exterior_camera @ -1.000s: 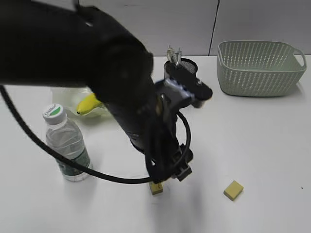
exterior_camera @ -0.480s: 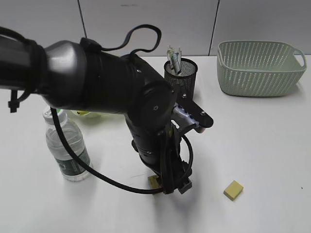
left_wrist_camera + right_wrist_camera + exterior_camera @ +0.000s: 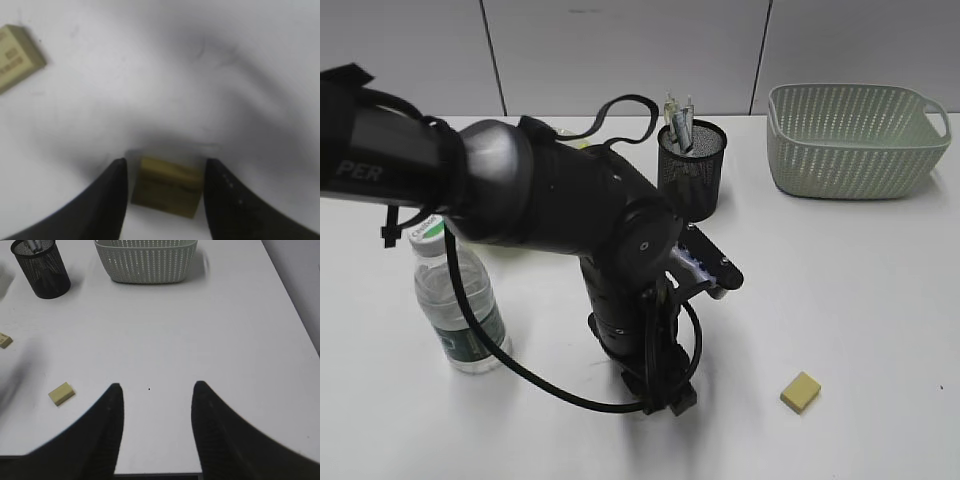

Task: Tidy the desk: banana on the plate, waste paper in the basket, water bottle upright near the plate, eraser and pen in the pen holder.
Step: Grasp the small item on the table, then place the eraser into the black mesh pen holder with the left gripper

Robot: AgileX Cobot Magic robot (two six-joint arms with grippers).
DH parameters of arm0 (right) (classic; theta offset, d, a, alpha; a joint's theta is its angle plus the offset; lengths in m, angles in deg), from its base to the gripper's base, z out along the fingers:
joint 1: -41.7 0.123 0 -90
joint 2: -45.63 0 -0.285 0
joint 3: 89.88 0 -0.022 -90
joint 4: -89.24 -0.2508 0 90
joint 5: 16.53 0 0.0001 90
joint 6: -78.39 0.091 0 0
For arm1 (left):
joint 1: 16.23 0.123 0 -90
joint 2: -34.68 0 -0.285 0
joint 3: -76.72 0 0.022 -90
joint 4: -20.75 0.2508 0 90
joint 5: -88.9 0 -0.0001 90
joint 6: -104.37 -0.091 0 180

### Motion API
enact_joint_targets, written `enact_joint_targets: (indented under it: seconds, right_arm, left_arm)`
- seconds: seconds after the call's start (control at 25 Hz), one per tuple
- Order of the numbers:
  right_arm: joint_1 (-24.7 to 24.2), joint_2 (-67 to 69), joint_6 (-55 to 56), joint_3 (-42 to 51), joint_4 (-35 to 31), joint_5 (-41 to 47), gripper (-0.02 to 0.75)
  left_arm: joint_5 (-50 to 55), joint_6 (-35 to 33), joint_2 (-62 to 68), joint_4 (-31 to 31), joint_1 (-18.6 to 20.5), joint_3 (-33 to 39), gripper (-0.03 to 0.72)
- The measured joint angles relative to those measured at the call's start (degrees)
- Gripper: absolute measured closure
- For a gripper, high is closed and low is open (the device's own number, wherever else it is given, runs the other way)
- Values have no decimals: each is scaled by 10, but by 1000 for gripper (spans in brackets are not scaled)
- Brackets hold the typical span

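Note:
My left gripper (image 3: 660,398) is down at the desk (image 3: 840,300), front centre. In the left wrist view its jaws (image 3: 165,161) are open and straddle a small yellow eraser (image 3: 167,186), with a thin gap on the left side. A second eraser (image 3: 800,391) lies to the right and also shows in the left wrist view (image 3: 15,52). The black mesh pen holder (image 3: 692,165) holds pens. The water bottle (image 3: 455,300) stands upright at the left. The basket (image 3: 855,140) is at the back right. My right gripper (image 3: 158,385) is open and empty. The banana and plate are hidden.
The bulky left arm (image 3: 570,220) covers the desk's middle left. The right wrist view shows the basket (image 3: 145,260), the pen holder (image 3: 42,270), one eraser (image 3: 61,393), another at the left edge (image 3: 4,340), and the desk's front edge just beyond the jaws.
The left arm has dropped and swung back, uncovering the pen holder and hiding the banana. Its gripper has come down over the near eraser, which no longer shows in the exterior view.

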State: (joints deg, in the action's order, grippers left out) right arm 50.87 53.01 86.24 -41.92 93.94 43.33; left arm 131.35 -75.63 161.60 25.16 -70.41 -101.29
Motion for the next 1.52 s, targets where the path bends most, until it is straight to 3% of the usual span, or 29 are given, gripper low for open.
enact_joint_targets:
  seconds: [0.24,0.48,0.64,0.8,0.92,1.08,1.28,1.52]
  right_arm:
    - [0,0,0,0,0,0,375]
    - [0,0,0,0,0,0,375]
    - [0,0,0,0,0,0,375]
    - [0,0,0,0,0,0,375]
    - [0,0,0,0,0,0,375]
    - [0,0,0,0,0,0,375]
    - [0,0,0,0,0,0,375]
    - [0,0,0,0,0,0,375]
  left_arm:
    - [5,-12,9,0,2,-2,394]
    - [-30,-17,-16,11,2,-6,399]
    - [-172,-17,-68,53,18,-51,399]
    - [-364,-17,-70,90,72,-108,401]
    - [-436,-17,-33,46,119,-154,400]
    - [-447,-17,35,-44,163,-208,402]
    - [-417,-17,73,-65,171,-229,381]
    - [-390,-17,77,-67,170,-230,237]
